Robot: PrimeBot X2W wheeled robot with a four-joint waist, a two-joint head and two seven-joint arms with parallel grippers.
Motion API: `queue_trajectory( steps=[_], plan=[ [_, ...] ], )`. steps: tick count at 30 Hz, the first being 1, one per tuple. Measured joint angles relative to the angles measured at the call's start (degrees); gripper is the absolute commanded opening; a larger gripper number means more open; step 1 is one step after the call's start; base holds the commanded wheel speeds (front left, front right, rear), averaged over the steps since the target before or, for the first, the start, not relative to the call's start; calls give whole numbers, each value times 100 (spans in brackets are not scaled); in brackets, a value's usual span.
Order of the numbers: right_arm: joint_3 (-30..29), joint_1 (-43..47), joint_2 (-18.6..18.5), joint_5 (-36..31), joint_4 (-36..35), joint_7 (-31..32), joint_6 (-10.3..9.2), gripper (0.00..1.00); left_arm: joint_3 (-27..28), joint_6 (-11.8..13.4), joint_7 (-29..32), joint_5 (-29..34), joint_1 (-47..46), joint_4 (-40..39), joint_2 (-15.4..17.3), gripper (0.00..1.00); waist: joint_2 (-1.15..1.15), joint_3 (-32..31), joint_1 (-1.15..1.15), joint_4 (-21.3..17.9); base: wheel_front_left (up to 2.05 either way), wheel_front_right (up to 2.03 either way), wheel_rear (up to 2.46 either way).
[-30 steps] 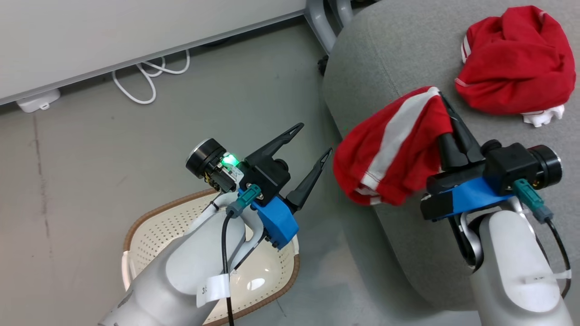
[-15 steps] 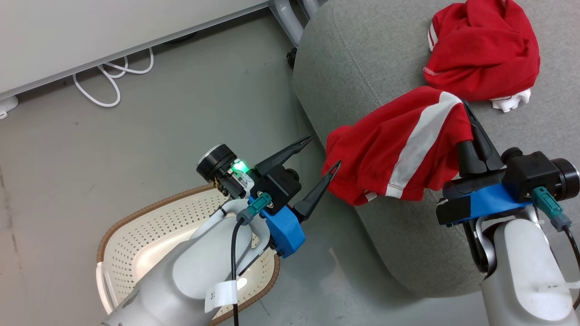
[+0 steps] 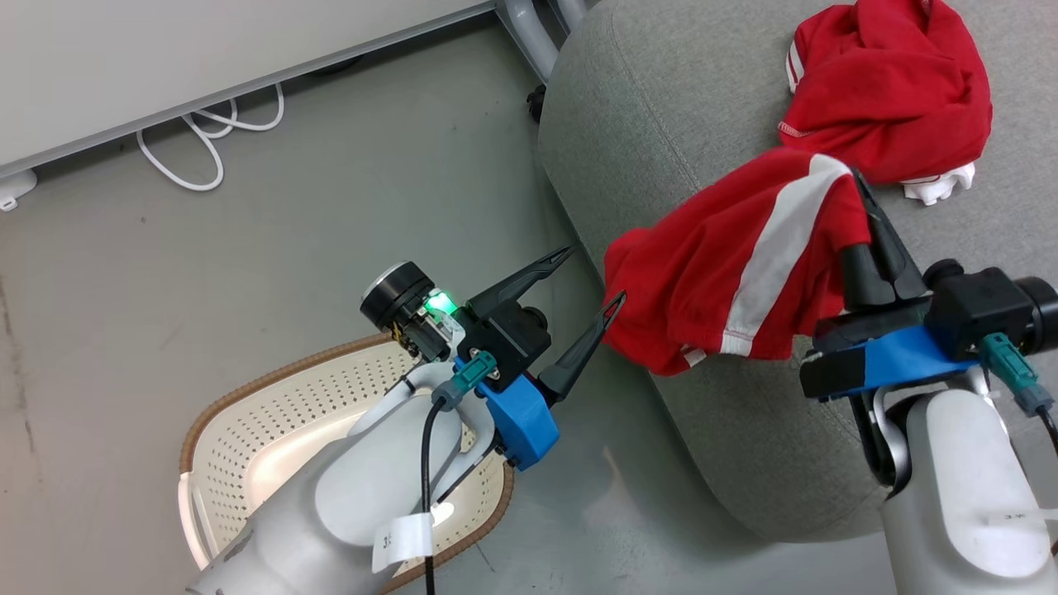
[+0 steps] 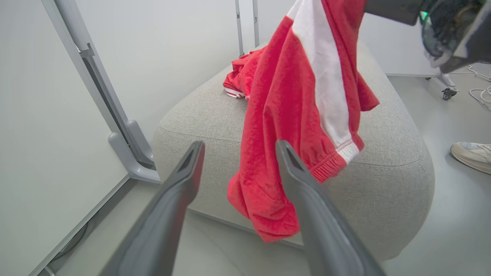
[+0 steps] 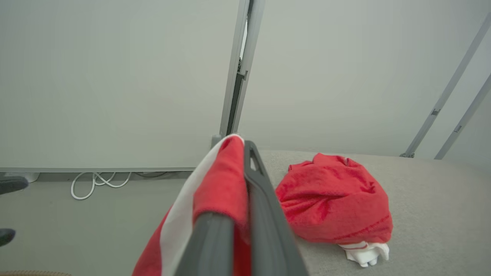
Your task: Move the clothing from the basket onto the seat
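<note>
My right gripper [image 3: 860, 186] is shut on the top of a red garment with a white side stripe [image 3: 727, 264]. This piece of clothing hangs over the near edge of the grey seat [image 3: 661, 107], its lower end off the side. From the left wrist the garment [image 4: 291, 96] dangles just ahead of my left gripper [image 4: 239, 143], which stands open and holds nothing. A second red piece [image 3: 893, 91] lies bunched on the seat beyond the held one. Under my left forearm sits the cream basket [image 3: 273, 430]; no clothing shows in the part I can see.
A white cable [image 3: 207, 149] loops on the grey floor below a white panel [image 3: 165, 58]. A grey metal frame leg [image 3: 529, 33] with a castor [image 3: 536, 103] stands by the seat's far corner. A person's shoe [image 4: 473, 155] rests on the floor beside the seat.
The head camera has shifted, so the scene sits differently in view. My right gripper has carried the striped garment slightly further over the seat toward the bunched piece. The left gripper has stayed open and moved slightly.
</note>
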Motion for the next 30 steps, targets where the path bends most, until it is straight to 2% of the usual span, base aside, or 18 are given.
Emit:
queue_trajectory(
  steps=[11, 21, 25, 30],
  plan=[
    [-358, -1117, -141, -151, -472, 0, 0, 0, 23, 0, 0, 169, -324, -119, 231, 100, 0, 530, 0, 52, 0, 0, 0],
    [-1716, -3208, -995, 105, -920, -1, 0, 0, -47, 0, 202, 383, -885, -558, 678, 100, 0, 1600, 1, 75, 0, 0, 0],
    [-2161, -3778, -1604, 147, -733, -1, 1, 0, -26, 9, 348, 430, -1024, -837, 892, 100, 0, 1995, 1, 65, 0, 0, 0],
    [-2562, -4001, -2096, 229, -372, -1, 1, 0, -29, 34, 532, 491, -1155, -1204, 1118, 100, -1, 2446, 1, -8, 0, 0, 0]
  ],
)
